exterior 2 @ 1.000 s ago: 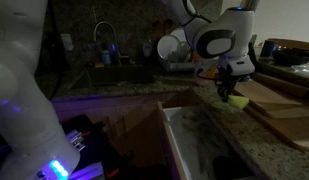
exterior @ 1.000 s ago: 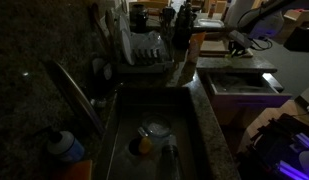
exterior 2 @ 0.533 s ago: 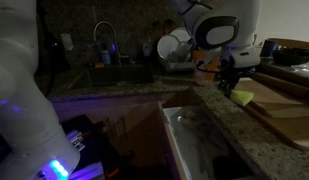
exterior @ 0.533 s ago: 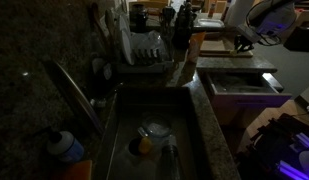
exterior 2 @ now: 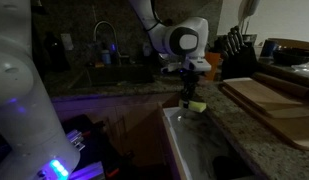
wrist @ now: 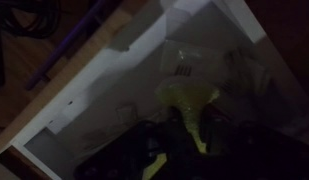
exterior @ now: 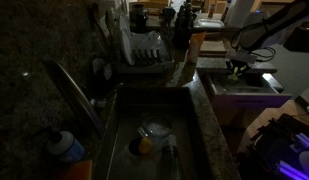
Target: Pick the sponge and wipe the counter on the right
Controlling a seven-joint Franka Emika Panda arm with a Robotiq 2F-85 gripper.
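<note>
worktop (exterior 2: 237, 128): dark granite, beside open white drawer (exterior 2: 174, 128) | arm (exterior 2: 174, 40): above drawer | gripper (exterior 2: 191, 98): jaws clamped on yellow sponge (exterior 2: 198, 106) | sponge: held over drawer, long axis running top-to-bottom in wrist view

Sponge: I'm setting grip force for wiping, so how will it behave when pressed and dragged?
Probably soft: in the wrist view the sponge looks pinched narrow where the gripper holds it, so expect squashing. Likely light: in an exterior view it hangs from that one pinch. Too dim to tell whether it is wet.
</note>
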